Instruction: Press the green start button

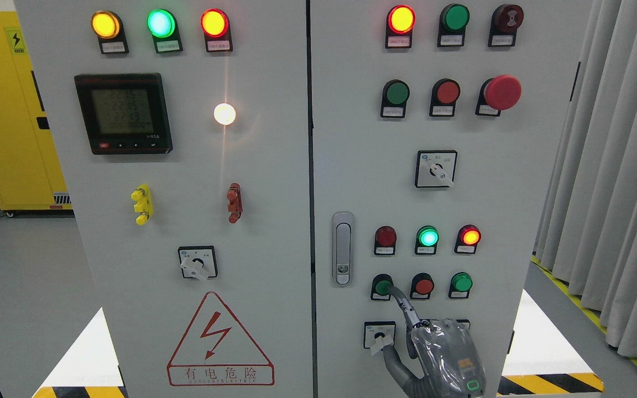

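A grey control cabinet fills the head view. On its right door, the bottom button row has a green button (383, 287) at the left, a red button (423, 286) in the middle and a second green button (461, 283) at the right. My right hand (444, 354), wrapped in clear plastic, comes up from the bottom edge. Its index finger (401, 301) is stretched out, with the tip touching the left green button. The thumb points up to the left and the other fingers are curled in. The left arm is out of view.
Above the button row sit three indicator lamps: dark red, lit green (427, 237), lit red. A rotary switch (379, 335) is just left of my hand and a door handle (343, 249) further left. Grey curtains (617, 193) hang at the right and a yellow cabinet (3, 110) stands at the left.
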Robot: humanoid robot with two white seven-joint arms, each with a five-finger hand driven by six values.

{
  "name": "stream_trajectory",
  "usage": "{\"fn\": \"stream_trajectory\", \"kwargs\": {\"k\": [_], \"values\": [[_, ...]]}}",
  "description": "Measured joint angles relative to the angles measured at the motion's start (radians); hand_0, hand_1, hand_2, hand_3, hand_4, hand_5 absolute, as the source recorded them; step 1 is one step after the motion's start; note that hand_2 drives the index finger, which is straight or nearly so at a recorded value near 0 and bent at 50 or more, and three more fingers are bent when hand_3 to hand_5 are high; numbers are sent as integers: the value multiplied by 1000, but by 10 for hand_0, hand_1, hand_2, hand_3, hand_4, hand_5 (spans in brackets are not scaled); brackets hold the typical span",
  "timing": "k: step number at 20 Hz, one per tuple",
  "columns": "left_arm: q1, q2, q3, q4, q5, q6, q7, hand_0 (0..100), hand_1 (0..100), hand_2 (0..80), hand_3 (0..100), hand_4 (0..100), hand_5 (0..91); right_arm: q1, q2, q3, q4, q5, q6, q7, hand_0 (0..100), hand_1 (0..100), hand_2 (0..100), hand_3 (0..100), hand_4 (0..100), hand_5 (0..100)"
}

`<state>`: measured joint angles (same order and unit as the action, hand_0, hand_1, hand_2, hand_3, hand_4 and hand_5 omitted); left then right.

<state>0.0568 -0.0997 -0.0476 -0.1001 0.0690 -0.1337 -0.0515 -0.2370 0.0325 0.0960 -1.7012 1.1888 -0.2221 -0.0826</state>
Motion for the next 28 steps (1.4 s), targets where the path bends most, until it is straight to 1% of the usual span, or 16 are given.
{"fn": "stream_trajectory", "kwargs": {"k": [13, 28], "values": [[0, 0, 0, 0, 0, 0, 0, 120, 556, 0, 0, 0, 0, -7, -1, 10, 17, 0, 4, -5, 517, 856, 0, 942, 1000, 1000], [0, 0, 0, 0, 0, 0, 0, 120, 556, 0, 0, 0, 0, -14, 0, 13, 33, -10, 11, 13, 533, 850, 5, 943, 1000, 1000]]}}
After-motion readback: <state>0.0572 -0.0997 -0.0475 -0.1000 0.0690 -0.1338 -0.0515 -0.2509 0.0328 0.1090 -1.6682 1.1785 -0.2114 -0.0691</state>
